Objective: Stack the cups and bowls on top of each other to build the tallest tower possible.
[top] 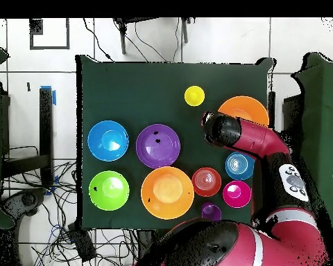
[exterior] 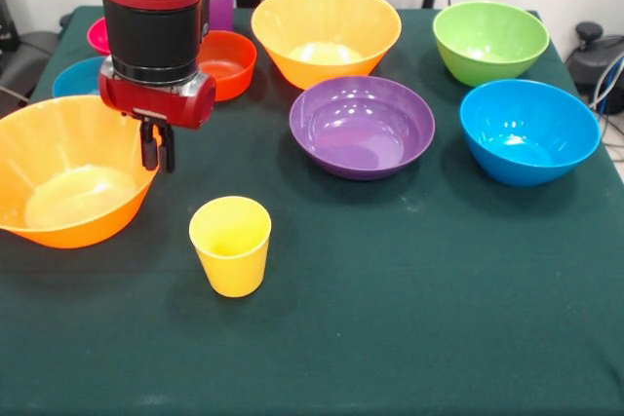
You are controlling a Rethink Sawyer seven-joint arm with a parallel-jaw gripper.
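The gripper (exterior: pixel 157 150) hangs with its fingers closed together and holds nothing, above the inner rim of the large orange bowl (exterior: pixel 68 182) at the left edge of the table (exterior: pixel 409 319). The yellow cup (exterior: pixel 231 245) stands upright alone, just beside this bowl, nearer the front edge. The purple bowl (exterior: pixel 362 126) sits at the middle.
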